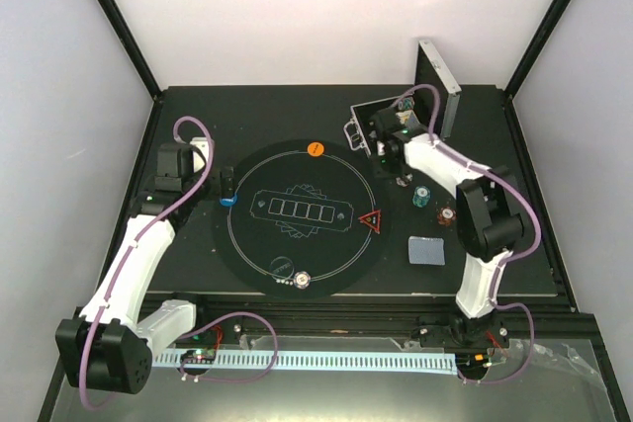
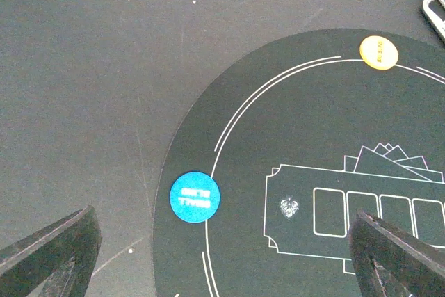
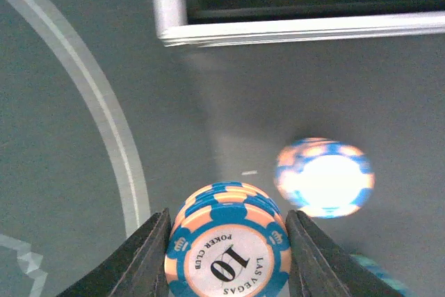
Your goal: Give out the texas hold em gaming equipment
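Observation:
My right gripper (image 3: 227, 222) is shut on a short stack of blue-and-orange poker chips (image 3: 227, 259) marked 10, held just off the mat's right edge beside the silver case. Another chip of that colour (image 3: 324, 177) shows blurred to its right. In the top view the right gripper (image 1: 399, 170) sits near the case. My left gripper (image 2: 222, 219) stands open above the mat's left edge, and the blue disc (image 2: 195, 197) lies between its fingers (image 2: 52, 252). An orange disc (image 2: 378, 52) rests on the mat's far rim. The red triangle marker (image 1: 372, 221) lies at the mat's right.
The open silver case (image 1: 441, 86) stands at the back right, its rim (image 3: 292, 29) just beyond the held chips. Teal chips (image 1: 422, 195), red-brown chips (image 1: 446, 213) and grey-blue cards (image 1: 427, 250) lie right of the black mat (image 1: 297, 170). White chips (image 1: 297, 280) sit on its near rim.

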Robot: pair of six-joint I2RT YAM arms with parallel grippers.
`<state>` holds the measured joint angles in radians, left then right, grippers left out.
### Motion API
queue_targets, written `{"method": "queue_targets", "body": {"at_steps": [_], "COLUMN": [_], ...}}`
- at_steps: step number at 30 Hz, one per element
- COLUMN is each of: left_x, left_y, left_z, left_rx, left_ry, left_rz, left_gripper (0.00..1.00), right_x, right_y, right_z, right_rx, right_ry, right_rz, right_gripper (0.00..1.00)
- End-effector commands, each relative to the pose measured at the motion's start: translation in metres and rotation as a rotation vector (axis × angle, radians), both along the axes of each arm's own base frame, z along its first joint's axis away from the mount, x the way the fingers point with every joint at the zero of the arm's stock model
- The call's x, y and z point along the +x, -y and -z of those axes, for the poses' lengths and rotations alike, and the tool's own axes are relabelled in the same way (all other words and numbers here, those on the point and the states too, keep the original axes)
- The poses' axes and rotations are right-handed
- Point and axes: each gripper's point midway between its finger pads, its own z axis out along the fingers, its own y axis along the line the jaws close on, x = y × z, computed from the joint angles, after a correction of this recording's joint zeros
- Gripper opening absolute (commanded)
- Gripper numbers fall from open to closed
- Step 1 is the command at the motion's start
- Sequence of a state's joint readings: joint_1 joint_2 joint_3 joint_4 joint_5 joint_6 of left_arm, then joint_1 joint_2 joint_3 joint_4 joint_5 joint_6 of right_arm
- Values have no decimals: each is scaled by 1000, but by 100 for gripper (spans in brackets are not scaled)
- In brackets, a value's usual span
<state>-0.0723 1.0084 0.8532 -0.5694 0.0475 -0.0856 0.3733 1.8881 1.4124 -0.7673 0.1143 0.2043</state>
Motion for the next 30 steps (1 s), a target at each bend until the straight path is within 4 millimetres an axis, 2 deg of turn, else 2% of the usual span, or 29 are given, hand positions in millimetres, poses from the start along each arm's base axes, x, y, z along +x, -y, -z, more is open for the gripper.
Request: {"method": "queue_targets", "body": {"at_steps": [1, 6, 9, 14, 17, 18, 23, 30], "left_x": [4, 4, 3, -2, -8, -9, -8, -7], "left_y": [0, -14, -38, -87, -111, -112, -110, -109], "left_z": [-5, -3, -3, -5, -8, -8, -8, -8], "left_rx": [-1, 27, 62, 45, 54, 52, 35, 29], "left_ry": [12, -2, -1, -3, 1, 3, 6, -1], "left_rz": [5, -72, -167, -334, -426, -432, -420, -414], "left_gripper": [99, 99, 99, 99, 99, 99, 99, 99], "right_x": [-34, -72, -86, -107, -115, -116, -124, -124], "right_y": [-78, -172, -224, -291, -323, -332, -371, -404], "right_z": [-11, -2, -3, 4, 5, 4, 6, 7], "right_rx": [16, 27, 50, 77, 97, 104, 158, 231], "right_ry": [1, -23, -18, -24, -15, -10, 8, 48], "right_rz": [-194, -384, -475, -581, -630, -645, -709, -750], "right_gripper": [39, 39, 39, 39, 39, 39, 40, 40]}}
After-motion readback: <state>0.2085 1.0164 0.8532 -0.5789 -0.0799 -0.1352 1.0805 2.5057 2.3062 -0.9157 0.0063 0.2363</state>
